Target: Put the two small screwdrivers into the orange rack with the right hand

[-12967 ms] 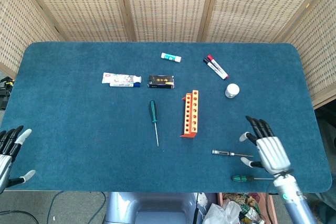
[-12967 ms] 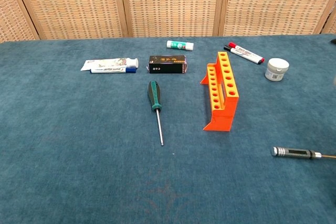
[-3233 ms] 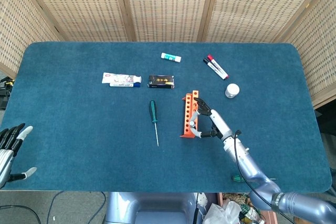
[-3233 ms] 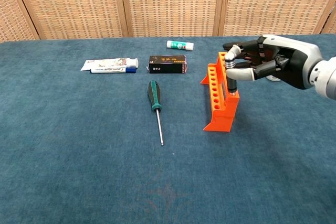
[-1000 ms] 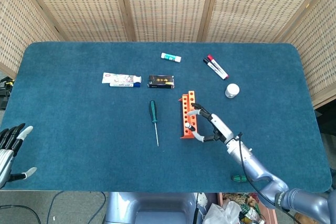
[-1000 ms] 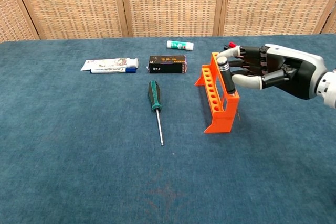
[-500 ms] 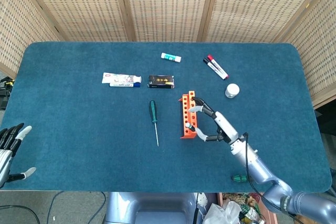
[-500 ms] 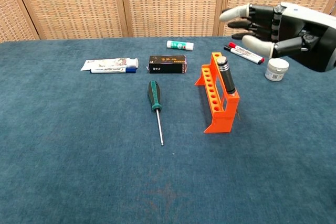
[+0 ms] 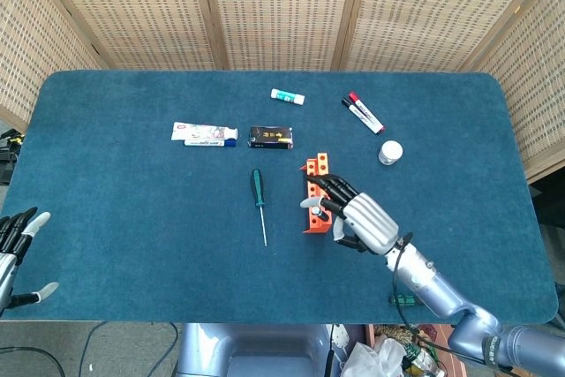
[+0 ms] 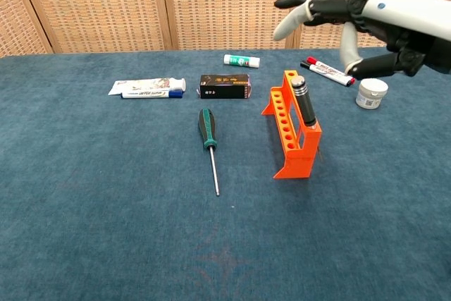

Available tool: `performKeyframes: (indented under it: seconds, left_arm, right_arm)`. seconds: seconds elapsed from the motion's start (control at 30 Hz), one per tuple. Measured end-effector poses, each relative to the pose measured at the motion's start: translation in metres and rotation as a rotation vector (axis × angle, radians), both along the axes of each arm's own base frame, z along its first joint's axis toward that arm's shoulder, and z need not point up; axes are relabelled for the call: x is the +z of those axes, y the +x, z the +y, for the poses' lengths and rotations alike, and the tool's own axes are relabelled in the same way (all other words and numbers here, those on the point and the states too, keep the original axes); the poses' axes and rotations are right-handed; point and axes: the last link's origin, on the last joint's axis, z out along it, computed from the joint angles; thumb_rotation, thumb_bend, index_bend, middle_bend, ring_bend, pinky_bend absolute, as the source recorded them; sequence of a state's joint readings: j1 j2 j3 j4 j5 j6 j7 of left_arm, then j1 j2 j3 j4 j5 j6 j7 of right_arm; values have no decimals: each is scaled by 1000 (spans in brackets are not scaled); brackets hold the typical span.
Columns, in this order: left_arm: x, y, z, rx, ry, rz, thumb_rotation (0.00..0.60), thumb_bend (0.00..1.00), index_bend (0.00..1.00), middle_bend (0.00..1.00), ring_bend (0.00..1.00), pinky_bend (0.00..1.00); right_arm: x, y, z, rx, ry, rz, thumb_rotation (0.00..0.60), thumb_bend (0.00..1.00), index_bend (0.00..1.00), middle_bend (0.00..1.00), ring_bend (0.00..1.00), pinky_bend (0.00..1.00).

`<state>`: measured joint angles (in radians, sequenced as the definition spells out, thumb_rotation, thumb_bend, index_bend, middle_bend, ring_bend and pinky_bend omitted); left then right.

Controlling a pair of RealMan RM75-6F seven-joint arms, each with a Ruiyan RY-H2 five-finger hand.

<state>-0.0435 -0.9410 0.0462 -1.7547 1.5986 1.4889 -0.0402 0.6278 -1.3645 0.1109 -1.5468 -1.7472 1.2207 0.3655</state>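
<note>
Right hand (image 10: 366, 12) hung with fingers spread and nothing in them above the orange rack (image 10: 292, 128), where one small screwdriver (image 10: 303, 102) stood, leaning a little.

Left hand (image 9: 13, 258) sat at the far left edge of the soft blue table (image 9: 132, 218), partly cut off, its fingers apart and holding nothing. Next came a white tube (image 10: 146, 88) with print too small to read, then a big green-handled screwdriver (image 10: 208, 142) lying flat with its thin metal shaft toward the front. A black box (image 10: 225, 86) had gold writing that was too blurred to read. A white stick with a green middle (image 10: 242, 60) lay behind it. In the head view, the right hand hid much of the plastic rack with its rows of round holes. The second small screwdriver (image 9: 404, 299) showed only its green handle near the front edge, beside the arm. Two markers (image 9: 363, 112) and a small white round jar (image 9: 390, 152) lay to the right.
</note>
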Motion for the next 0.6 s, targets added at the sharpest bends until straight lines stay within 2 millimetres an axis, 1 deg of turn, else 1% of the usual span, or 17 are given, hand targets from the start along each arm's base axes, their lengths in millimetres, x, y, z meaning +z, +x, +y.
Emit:
performKeyframes:
  seconds: [0.27, 0.4, 0.6]
  left_arm:
    - [1, -1, 0, 1, -2, -5, 600, 0, 0, 0, 0, 0]
    - [0, -1, 0, 0, -6, -4, 600, 0, 0, 0, 0, 0]
    - [0, 0, 0, 0, -8, -4, 600, 0, 0, 0, 0, 0]
  right_arm:
    - [-1, 10, 1, 50, -143, 234, 600, 1000, 261, 23, 0, 55]
    - [1, 12, 1, 54, -186, 306, 600, 1000, 273, 23, 0, 56]
    - [2, 13, 1, 55, -198, 378, 600, 1000, 281, 23, 0, 56]
